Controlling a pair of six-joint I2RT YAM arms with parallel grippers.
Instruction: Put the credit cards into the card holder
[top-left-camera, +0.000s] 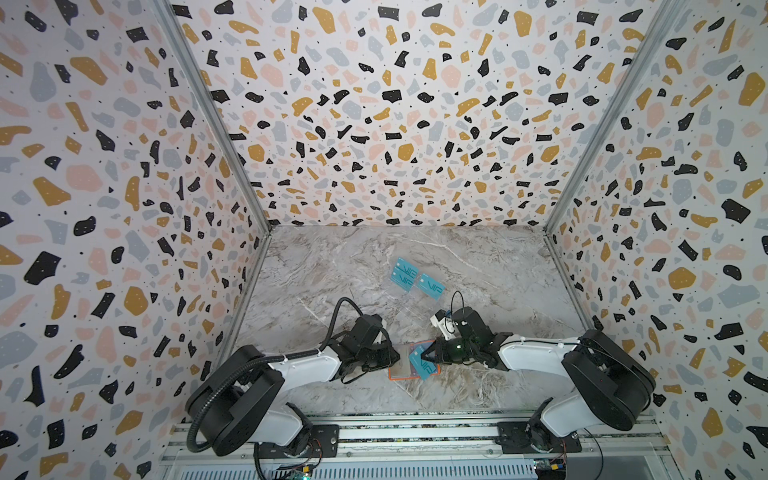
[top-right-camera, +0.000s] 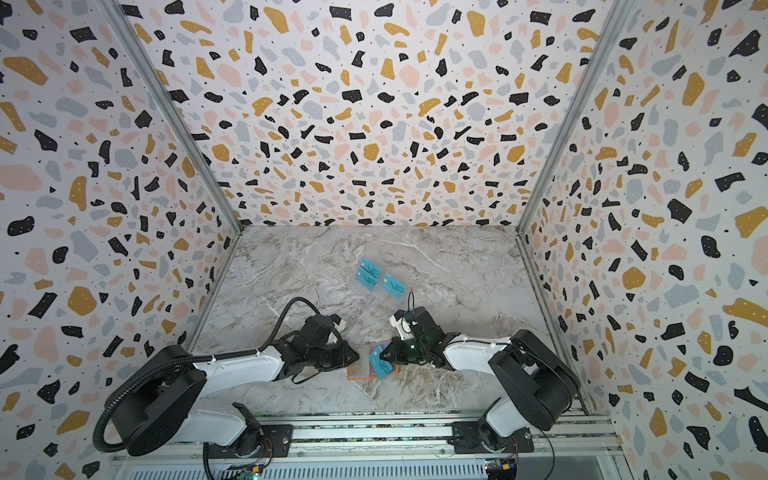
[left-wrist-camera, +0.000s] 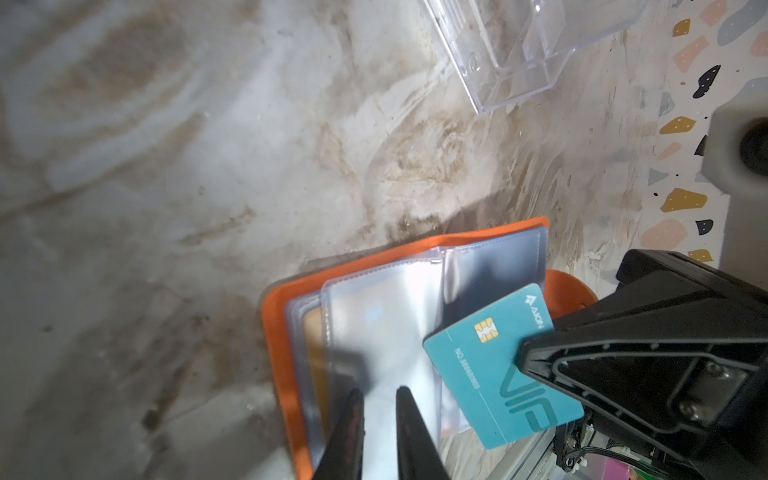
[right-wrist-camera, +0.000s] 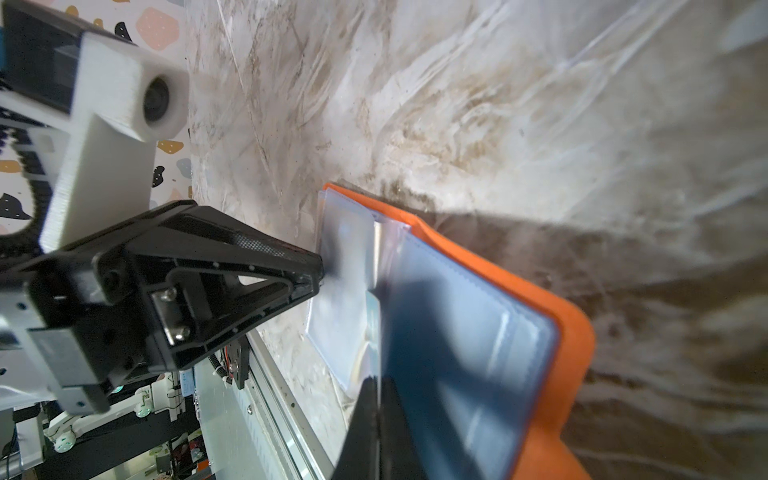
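Observation:
The orange card holder (top-left-camera: 392, 377) (left-wrist-camera: 282, 332) lies open near the table's front edge, with its clear sleeves up. My right gripper (top-left-camera: 423, 356) (right-wrist-camera: 379, 384) is shut on a teal VIP credit card (left-wrist-camera: 478, 374) (top-right-camera: 380, 366). It holds the card tilted over the holder's right-hand sleeves. My left gripper (top-left-camera: 400, 356) (left-wrist-camera: 380, 399) stands narrowly open, its tips on a clear sleeve (left-wrist-camera: 382, 324) of the left half. A gold card (left-wrist-camera: 312, 345) shows through the sleeves there. Three more teal credit cards (top-left-camera: 405, 272) (top-left-camera: 431, 286) lie farther back.
A transparent acrylic stand (top-left-camera: 411, 305) (left-wrist-camera: 519, 54) lies between the back cards and the grippers. Patterned walls close in the marble table (top-left-camera: 332, 270) on three sides. A metal rail (top-left-camera: 415, 432) with both arm bases runs along the front.

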